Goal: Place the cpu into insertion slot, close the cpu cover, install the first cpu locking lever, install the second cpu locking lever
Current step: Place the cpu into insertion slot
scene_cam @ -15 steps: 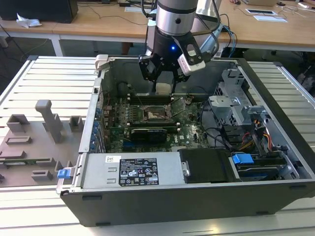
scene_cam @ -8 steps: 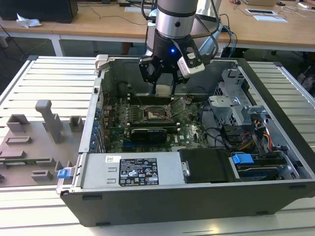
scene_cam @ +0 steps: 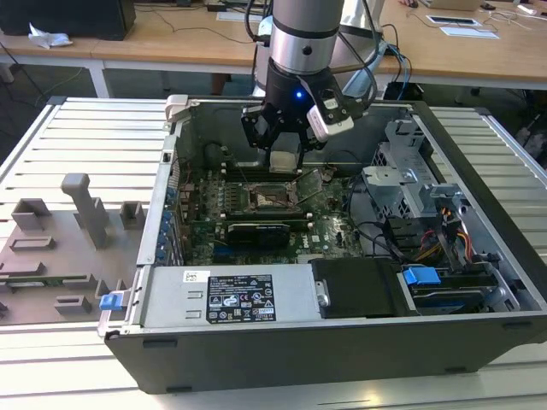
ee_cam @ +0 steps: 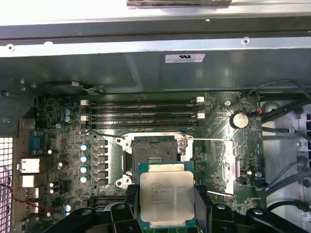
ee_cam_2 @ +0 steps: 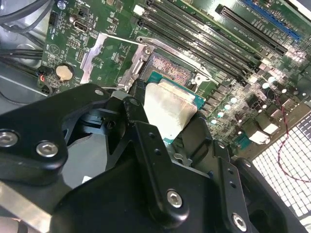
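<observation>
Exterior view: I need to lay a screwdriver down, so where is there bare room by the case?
Bare: slatted table bordered by case and grey fixtures, and the strip at the exterior view's right. Crowded inside the case: gripper holding cpu near slot, cables, drive cage.

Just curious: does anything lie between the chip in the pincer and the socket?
Nothing: in the first wrist view, the stretch between cpu and insertion slot is bare.
</observation>
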Motion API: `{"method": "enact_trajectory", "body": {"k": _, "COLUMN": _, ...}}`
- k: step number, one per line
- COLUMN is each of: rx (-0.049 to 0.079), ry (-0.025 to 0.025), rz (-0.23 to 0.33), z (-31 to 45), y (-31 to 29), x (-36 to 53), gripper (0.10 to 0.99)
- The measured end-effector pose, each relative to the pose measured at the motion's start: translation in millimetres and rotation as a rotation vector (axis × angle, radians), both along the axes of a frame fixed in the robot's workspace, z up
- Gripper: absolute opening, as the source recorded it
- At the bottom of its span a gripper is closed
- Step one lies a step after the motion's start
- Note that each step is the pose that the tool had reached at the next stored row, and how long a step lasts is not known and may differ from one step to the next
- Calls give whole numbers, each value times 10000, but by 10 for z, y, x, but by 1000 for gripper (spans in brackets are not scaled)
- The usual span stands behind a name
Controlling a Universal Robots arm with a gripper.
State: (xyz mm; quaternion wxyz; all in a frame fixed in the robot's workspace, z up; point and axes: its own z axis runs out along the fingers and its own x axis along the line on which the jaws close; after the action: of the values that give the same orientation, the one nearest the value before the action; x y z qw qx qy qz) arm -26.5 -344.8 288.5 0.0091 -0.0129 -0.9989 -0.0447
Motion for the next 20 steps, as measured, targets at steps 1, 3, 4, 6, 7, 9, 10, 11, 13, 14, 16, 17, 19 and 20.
{"method": "enact_trajectory", "body": {"k": 1, "rx": -3, "ry": 0, "rz": -2, "z": -11, "y": 2, "x": -2, "gripper": 545}}
{"method": "enact_trajectory", "body": {"k": 3, "rx": -17, "ry": 1, "rz": 0, "z": -39, "y": 17, "x": -9, "gripper": 545}}
{"method": "enact_trajectory", "body": {"k": 4, "rx": -33, "ry": 0, "rz": 2, "z": -62, "y": 43, "x": -12, "gripper": 545}}
{"method": "enact_trajectory", "body": {"k": 6, "rx": -59, "ry": -1, "rz": 6, "z": -79, "y": 81, "x": -12, "gripper": 545}}
{"method": "enact_trajectory", "body": {"k": 7, "rx": -74, "ry": 0, "rz": 7, "z": -87, "y": 111, "x": -12, "gripper": 545}}
{"method": "enact_trajectory", "body": {"k": 9, "rx": -97, "ry": 0, "rz": 9, "z": -101, "y": 175, "x": -12, "gripper": 545}}
{"method": "enact_trajectory", "body": {"k": 10, "rx": -114, "ry": 0, "rz": 12, "z": -113, "y": 231, "x": -12, "gripper": 545}}
{"method": "enact_trajectory", "body": {"k": 11, "rx": -118, "ry": 0, "rz": 14, "z": -119, "y": 251, "x": -12, "gripper": 545}}
{"method": "enact_trajectory", "body": {"k": 13, "rx": -122, "ry": 0, "rz": 15, "z": -126, "y": 268, "x": -12, "gripper": 545}}
{"method": "enact_trajectory", "body": {"k": 14, "rx": -124, "ry": 0, "rz": 16, "z": -126, "y": 268, "x": -12, "gripper": 545}}
{"method": "enact_trajectory", "body": {"k": 16, "rx": -125, "ry": 0, "rz": 15, "z": -126, "y": 269, "x": -12, "gripper": 545}}
{"method": "enact_trajectory", "body": {"k": 17, "rx": -125, "ry": 0, "rz": 14, "z": -126, "y": 269, "x": -12, "gripper": 545}}
{"method": "enact_trajectory", "body": {"k": 19, "rx": -129, "ry": 1, "rz": -247, "z": -127, "y": 269, "x": -12, "gripper": 545}}
{"method": "enact_trajectory", "body": {"k": 20, "rx": -129, "ry": 2, "rz": -414, "z": -128, "y": 269, "x": -12, "gripper": 545}}
